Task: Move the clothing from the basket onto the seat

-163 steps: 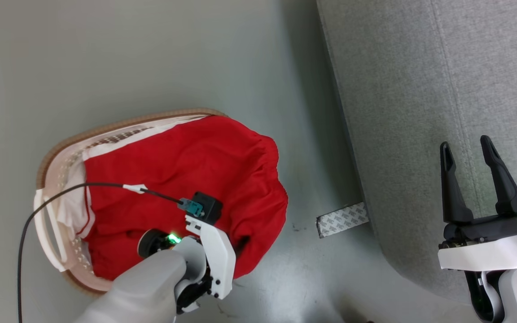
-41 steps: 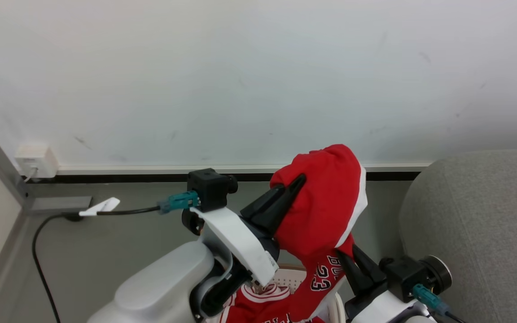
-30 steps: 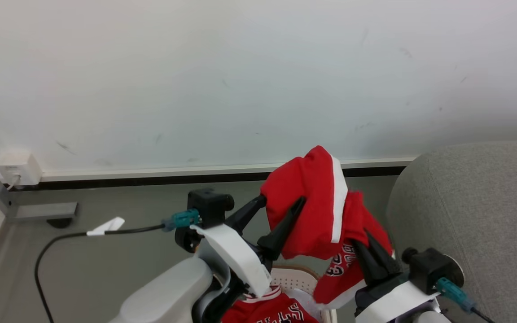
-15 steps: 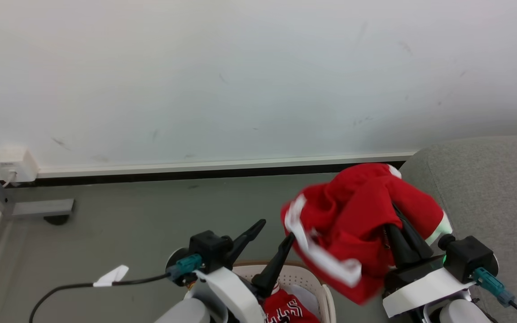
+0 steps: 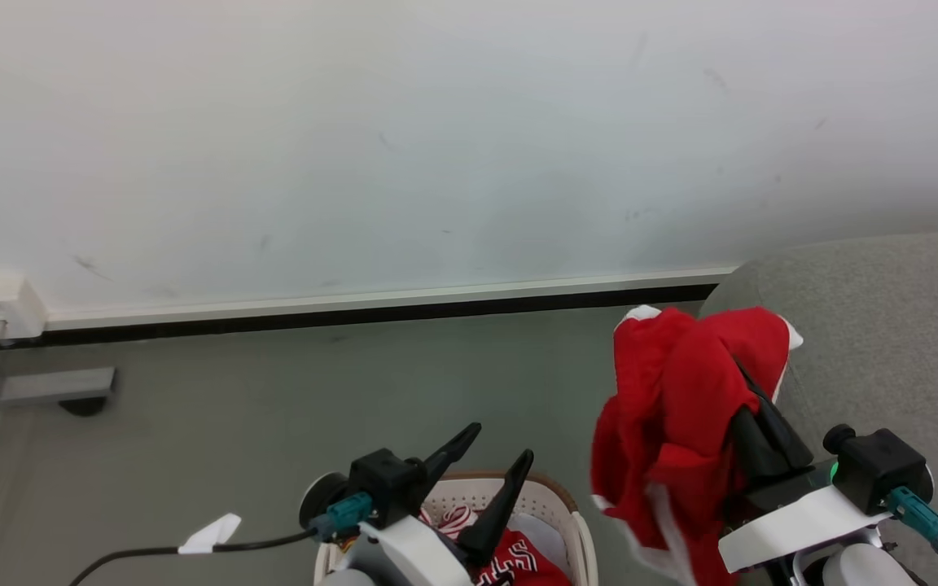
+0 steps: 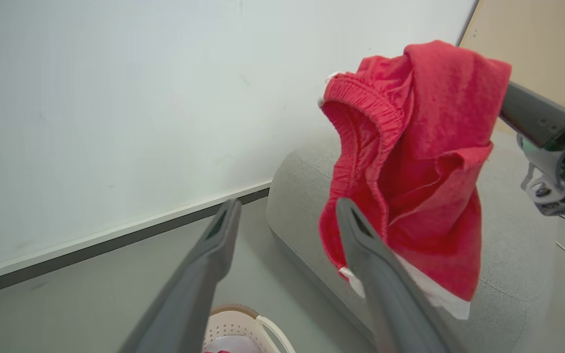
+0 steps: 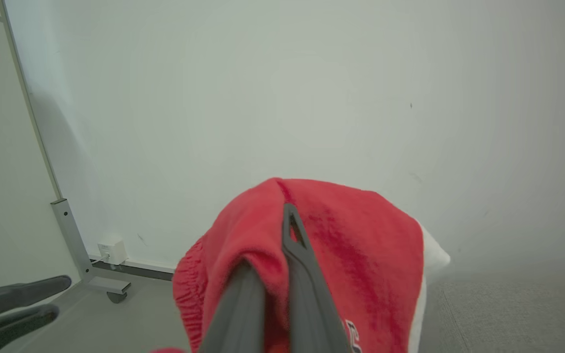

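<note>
Clothing (image 5: 681,391) just swapped from left gripper (image 5: 502,439) to right gripper (image 5: 754,423), clamped there, dangling at 3 o'clock beside seat (image 5: 884,325) edge. Left fingers spread apart over basket (image 5: 579,529) at 6; lettered piece (image 5: 518,561) waiting inside.

Aloft and bunched: a red garment (image 5: 681,391) with white trim (elastic waistband showing), hanging just beside the grey seat (image 5: 884,325). Below, in the white, tan-rimmed basket (image 5: 554,488), a second red garment (image 5: 518,561), white-lettered.
</note>
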### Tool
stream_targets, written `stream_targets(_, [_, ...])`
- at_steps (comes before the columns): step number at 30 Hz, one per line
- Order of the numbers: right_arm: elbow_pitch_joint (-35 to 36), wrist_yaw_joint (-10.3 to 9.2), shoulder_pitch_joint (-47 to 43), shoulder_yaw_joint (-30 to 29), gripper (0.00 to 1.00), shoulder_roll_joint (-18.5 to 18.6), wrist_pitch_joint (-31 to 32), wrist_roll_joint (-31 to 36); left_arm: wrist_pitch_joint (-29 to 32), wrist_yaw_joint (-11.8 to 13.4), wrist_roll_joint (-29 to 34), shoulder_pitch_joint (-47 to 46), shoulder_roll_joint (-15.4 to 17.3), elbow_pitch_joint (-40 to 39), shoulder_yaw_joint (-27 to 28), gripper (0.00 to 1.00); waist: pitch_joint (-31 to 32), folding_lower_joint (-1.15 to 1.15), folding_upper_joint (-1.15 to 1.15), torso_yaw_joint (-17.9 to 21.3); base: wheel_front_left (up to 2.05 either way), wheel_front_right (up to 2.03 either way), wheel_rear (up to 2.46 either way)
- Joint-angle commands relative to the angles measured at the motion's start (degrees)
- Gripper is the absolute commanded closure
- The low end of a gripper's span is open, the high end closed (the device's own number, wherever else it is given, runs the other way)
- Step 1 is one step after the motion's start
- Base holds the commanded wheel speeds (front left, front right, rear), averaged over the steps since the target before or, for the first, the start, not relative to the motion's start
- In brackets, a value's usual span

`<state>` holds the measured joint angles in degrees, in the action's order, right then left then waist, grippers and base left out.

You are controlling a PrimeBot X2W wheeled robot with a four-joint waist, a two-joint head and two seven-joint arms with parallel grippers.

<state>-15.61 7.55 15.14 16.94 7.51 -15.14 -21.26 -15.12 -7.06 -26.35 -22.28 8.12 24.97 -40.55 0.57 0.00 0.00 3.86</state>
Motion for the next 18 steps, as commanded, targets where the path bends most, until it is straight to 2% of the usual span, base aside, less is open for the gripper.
stream_targets(1, [0.3,-0.12,-0.4,-0.4,1.00,0.4,0.0,-0.2,0.0,-0.2,0.4,0.6,-0.1,0.1,0.4,0.00,0.0,0.00,0.00,0.4,0.00,0.00,0.00])
stream_targets(11, [1.2,-0.12,-0.3,-2.4,1.00,0.8,0.0,-0.1,0.0,-0.4,1.1,0.3,-0.5,-0.4,-0.4,0.00,-0.6,0.00,0.00,3.8,0.00,0.00,0.00])
stream_targets(18, [2.3,-0.12,0.1,-3.9,1.00,0.9,0.0,0.1,0.0,-0.4,0.5,-0.1,-0.3,-1.5,-1.8,0.00,-1.3,0.00,0.00,8.1,0.00,0.00,0.00])
